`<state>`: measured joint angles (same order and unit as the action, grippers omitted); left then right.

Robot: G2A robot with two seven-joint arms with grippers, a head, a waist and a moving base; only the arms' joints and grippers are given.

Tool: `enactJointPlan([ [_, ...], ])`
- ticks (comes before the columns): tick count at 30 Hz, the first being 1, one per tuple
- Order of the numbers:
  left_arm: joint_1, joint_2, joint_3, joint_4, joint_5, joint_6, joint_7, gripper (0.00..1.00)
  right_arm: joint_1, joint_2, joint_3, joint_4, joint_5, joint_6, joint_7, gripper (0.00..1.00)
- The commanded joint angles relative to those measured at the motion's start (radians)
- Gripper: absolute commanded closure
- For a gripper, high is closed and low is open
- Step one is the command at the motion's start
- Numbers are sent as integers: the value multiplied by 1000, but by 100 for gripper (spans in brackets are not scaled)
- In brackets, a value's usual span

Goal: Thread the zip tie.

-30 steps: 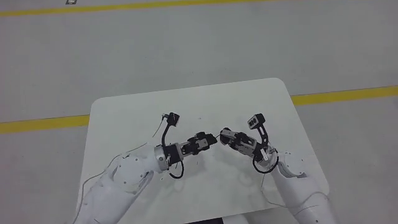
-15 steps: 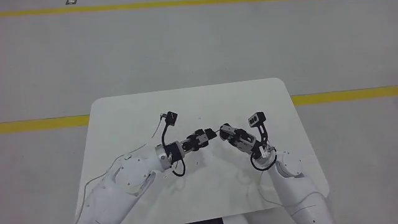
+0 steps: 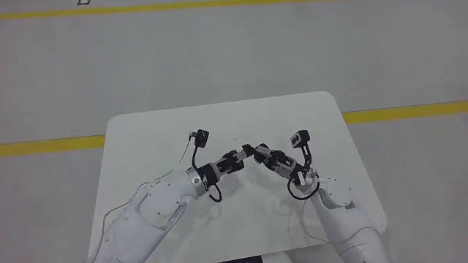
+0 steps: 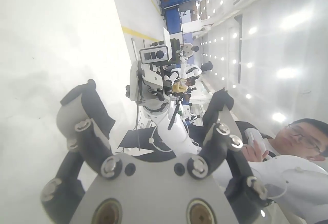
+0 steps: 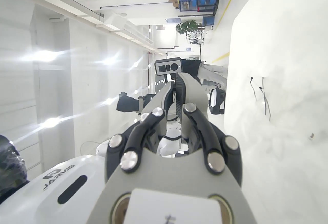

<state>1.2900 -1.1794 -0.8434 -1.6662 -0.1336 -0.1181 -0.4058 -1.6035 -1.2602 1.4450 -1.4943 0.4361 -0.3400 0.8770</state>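
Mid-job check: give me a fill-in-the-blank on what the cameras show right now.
1. The left gripper is wide ___.
2. Unlike it, the right gripper is ___.
3. They face each other above the ___ table.
4. The floor lines are ___.
Missing words: open; shut; white; yellow.

A white table [image 3: 292, 117] with rounded far corners carries the scene, its top plain and matte. A few thin dark zip ties [image 5: 262, 87] lie loose and flat on it, with one small dark bit [image 5: 311, 136] near them.
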Motion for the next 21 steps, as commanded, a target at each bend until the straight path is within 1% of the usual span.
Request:
enactJointPlan([
  [1, 1, 0, 0, 1, 0, 2, 4, 0, 0, 0, 0, 0, 0, 0, 0, 100],
  [2, 2, -1, 1, -1, 4, 7, 11, 0, 0, 0, -3, -2, -7, 2, -14, 100],
  [4, 5, -2, 4, -5, -17, 2, 2, 0, 1, 0, -9, -2, -26, 0, -30, 100],
  [6, 4, -1, 1, -8, -28, 5, -8, 0, 1, 1, -14, -5, -41, 0, -41, 100],
  [7, 5, -1, 1, -10, -31, 8, -12, 4, 1, 1, -14, -8, -45, 0, -45, 100],
  [9, 4, -1, 0, -11, -37, 17, -17, 21, -1, 1, -18, -13, -60, 0, -52, 100],
  [10, 3, -1, 0, -11, -41, 20, -19, 24, -1, 1, -19, -14, -66, 0, -56, 100],
  [11, 2, -2, 0, -9, -44, 25, -20, 31, 0, 1, -20, -16, -79, 0, -61, 100],
  [12, 0, -2, 0, -7, -50, 31, -20, 35, 0, 1, -23, -20, -95, 0, -67, 100],
  [15, -4, -4, 1, -1, -57, 40, -22, 37, 0, 1, -22, -25, -122, 0, -82, 100],
  [17, -7, -5, 2, 5, -61, 45, -21, 44, -3, 0, -22, -28, -138, 0, -91, 100],
  [18, -8, -5, 3, 6, -63, 46, -21, 45, -4, 0, -21, -30, -149, 0, -96, 100],
  [20, -10, -6, 4, 10, -66, 49, -20, 51, -7, -1, -22, -33, -161, 0, -101, 100],
  [21, -11, -6, 4, 11, -67, 50, -19, 52, -8, -2, -21, -34, -169, 0, -104, 100],
])
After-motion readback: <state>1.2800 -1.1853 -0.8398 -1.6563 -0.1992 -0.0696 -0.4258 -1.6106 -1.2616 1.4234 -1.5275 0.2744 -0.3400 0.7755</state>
